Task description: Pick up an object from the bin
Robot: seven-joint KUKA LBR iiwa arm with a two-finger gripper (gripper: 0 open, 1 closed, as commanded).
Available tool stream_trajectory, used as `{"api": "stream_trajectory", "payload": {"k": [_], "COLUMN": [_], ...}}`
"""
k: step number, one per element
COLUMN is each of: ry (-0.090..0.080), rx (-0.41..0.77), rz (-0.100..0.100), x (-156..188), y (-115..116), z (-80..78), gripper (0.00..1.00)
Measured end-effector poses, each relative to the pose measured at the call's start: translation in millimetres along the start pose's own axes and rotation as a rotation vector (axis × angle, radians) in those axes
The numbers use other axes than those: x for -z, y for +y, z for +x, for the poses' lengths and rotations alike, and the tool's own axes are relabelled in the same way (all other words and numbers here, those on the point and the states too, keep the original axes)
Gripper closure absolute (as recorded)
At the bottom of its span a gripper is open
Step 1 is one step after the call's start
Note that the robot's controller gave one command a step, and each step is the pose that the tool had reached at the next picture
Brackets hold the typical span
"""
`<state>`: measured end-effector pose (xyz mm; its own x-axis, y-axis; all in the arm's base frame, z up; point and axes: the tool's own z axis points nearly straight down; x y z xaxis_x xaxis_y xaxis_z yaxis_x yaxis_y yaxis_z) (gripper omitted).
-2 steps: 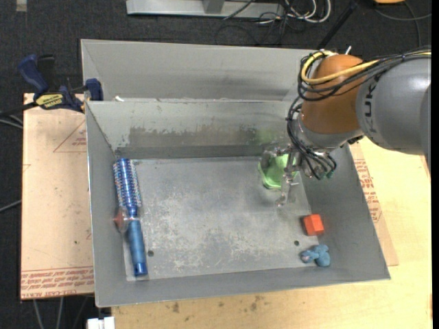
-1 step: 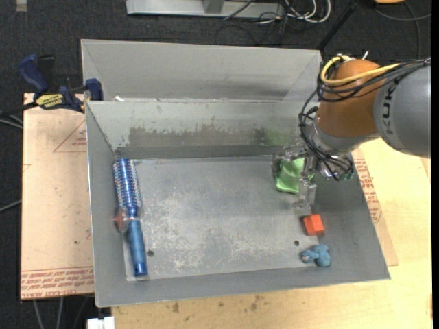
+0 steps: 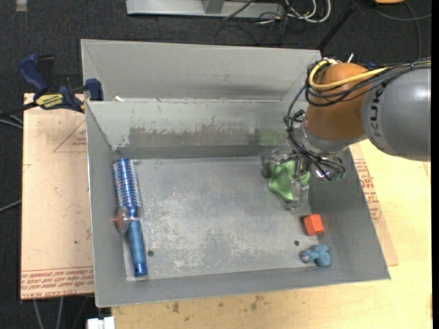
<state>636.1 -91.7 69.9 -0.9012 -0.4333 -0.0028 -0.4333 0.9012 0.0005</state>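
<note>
- Dark carpet behind and at the far left, and on light wooden boards your grey metal bin, mostly bare floor with a few things scattered along the left side and in the right corner.
- Camera view, left side: a long blue hairbrush with a bristly blue-and-white head lies along the left wall, well apart from the arm. Don't count on that one for this pick.
- Camera view, right side: your gripper sits low at the back right of the bin, under the arm's orange wrist cover. Right at its tip is a small pale green, see-through plastic-looking thing, and the two overlap in the picture.
- Honestly I can't tell how wide the gripper is open, or whether it has a proper hold of the green piece. I also can't say if the piece is off the floor or just resting on it.
- Just in front of the gripper there's a small orange block, near but not touching. Further toward the front wall is a little lumpy blue thing.
- Progress, as I read it: the reach to the green piece looks done. What's left for you is a confirmed grip and the lift clear of the bin, so I'd call the job roughly half finished.
</note>
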Motion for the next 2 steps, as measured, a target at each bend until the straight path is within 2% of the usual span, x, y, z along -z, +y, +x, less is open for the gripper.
{"api": "stream_trajectory", "payload": {"k": [1, 2], "ry": [-0.009, -0.009], "rx": [0.158, 0.160], "rz": [-0.012, -0.012], "x": [1.6, 2.8], "y": [-36.7, -36.1], "z": [38.2, 36.9], "gripper": [0.00, 1.00]}}
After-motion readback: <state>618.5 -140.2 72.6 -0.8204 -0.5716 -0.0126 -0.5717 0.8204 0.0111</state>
